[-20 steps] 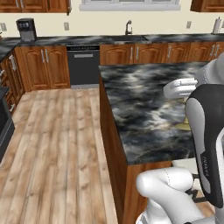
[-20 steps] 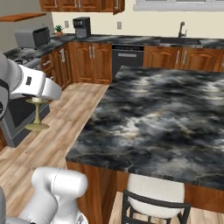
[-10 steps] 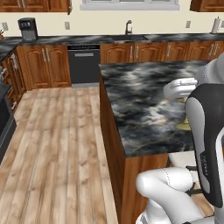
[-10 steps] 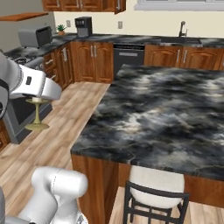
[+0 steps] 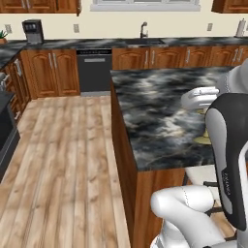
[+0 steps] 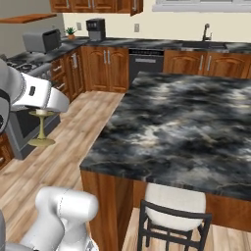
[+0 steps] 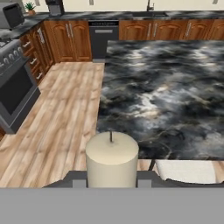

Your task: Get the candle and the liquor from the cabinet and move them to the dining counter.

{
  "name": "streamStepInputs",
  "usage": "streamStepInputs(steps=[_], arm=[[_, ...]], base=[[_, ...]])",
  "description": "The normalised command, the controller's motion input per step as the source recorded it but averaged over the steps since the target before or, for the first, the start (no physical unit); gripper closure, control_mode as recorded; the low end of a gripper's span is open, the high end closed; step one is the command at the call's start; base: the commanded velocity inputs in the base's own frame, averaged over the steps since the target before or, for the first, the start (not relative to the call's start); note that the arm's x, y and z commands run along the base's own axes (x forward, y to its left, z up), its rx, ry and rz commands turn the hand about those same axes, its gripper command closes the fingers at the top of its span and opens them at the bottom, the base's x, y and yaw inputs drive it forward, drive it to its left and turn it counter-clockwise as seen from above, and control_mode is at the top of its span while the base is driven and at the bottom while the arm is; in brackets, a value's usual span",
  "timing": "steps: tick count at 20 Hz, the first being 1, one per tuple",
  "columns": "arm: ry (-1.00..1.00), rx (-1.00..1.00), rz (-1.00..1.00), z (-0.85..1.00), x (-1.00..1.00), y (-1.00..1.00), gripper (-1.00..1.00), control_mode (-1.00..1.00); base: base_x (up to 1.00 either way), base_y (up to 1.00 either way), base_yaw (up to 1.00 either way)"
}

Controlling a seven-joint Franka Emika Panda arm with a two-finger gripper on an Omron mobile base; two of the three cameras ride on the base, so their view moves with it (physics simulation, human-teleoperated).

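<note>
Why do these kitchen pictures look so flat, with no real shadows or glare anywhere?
They are rendered, so the light is even. Left base view: the dining counter shows soft marbling and no glint. Right base view: the candle casts no clear shadow on the floor. Hand view: the candle's cream top looms large and slightly soft, while the far cabinets stay fairly sharp.

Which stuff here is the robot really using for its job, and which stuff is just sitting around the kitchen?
For the job:
- the candle, carried in the hand
- the dining counter, where it goes

Just sitting around:
- coffee machine
- toaster oven
- small plant
- dishwasher
- sink tap
- stool
</note>
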Motion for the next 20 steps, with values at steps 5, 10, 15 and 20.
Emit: streamStepInputs(steps=[5,10,15,20], arm=[[0.0,0.0,0.0,0.0,0.0,0.0,1.0,1.0],[0.0,0.0,0.0,0.0,0.0,0.0,1.0,1.0],[0.0,0.0,0.0,0.0,0.0,0.0,1.0,1.0],[0.0,0.0,0.0,0.0,0.0,0.0,1.0,1.0]], base=[[0.0,-0.92,0.0],[-0.64,-0.44,-0.01],[-0.49,0.0,-0.03],[-0.01,-0.54,0.0]])
